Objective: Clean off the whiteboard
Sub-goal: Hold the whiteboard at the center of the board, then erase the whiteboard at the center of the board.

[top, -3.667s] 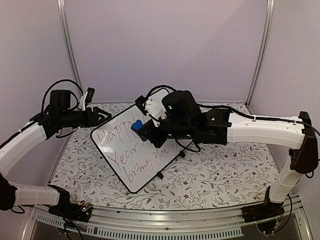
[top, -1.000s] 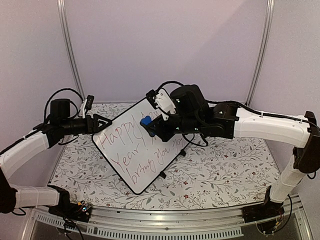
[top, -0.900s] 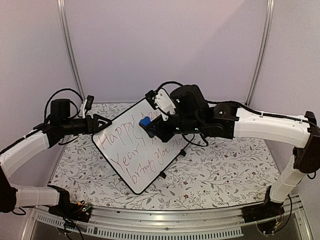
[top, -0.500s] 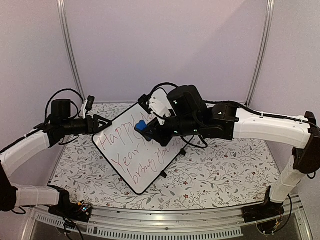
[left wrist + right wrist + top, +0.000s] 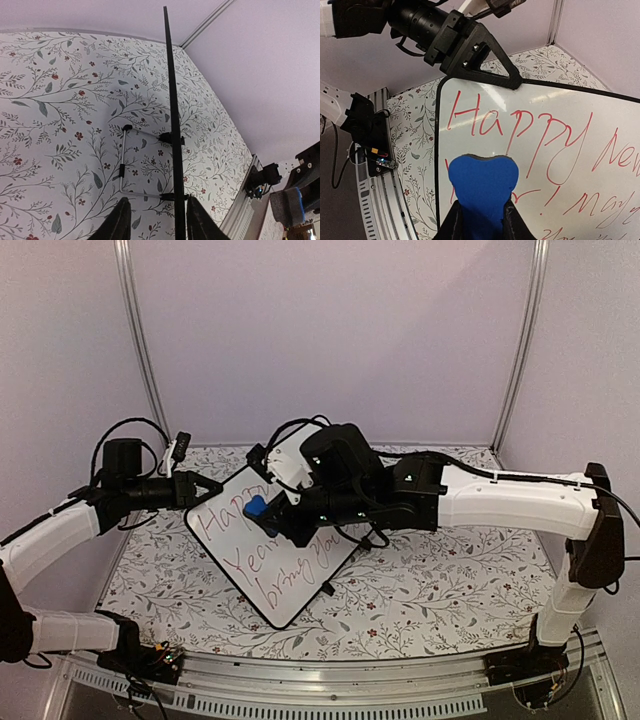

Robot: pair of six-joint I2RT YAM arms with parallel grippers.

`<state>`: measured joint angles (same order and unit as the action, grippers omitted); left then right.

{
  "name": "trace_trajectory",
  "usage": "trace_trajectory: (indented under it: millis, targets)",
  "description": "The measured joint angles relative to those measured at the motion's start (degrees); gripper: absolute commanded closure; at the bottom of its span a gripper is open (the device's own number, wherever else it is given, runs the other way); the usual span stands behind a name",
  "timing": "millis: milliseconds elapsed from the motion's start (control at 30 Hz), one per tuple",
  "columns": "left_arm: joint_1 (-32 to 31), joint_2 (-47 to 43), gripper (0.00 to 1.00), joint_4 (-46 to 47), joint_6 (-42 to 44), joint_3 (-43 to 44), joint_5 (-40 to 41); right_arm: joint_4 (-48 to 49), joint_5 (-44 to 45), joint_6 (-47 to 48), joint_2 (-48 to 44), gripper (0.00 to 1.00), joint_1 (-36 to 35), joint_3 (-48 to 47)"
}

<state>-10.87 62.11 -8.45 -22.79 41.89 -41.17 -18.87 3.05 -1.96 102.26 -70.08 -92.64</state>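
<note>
Whiteboard [image 5: 285,575] stands tilted on the flowered table [image 5: 440,580], its red greeting unwiped. We straddle its top corner with the left gripper [image 5: 205,487], likely to steady it against pushing; whether those fingers are clamped we cannot tell. Our right gripper [image 5: 270,518] pinches the blue eraser [image 5: 256,508] by the word "Happy", ready to wipe.

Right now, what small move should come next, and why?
Probably close the left gripper on the whiteboard rim: its fingers straddle the edge with a gap, while the right gripper holds the blue eraser by the unerased "Happy".
</note>
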Motion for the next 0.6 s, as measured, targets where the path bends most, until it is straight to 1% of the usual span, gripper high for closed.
trace_trajectory:
  millis: [200,600]
  targets:
    - [-0.2,0.0,0.73,0.0,-0.3,0.0,-0.3,-0.9,1.1,-1.7,1.8,0.84,-0.9,-1.3]
    - [-0.5,-0.2,0.89,0.3,-0.8,0.0,-1.0,-4.9,3.6,-4.7,9.6,0.86,-2.3,-13.2]
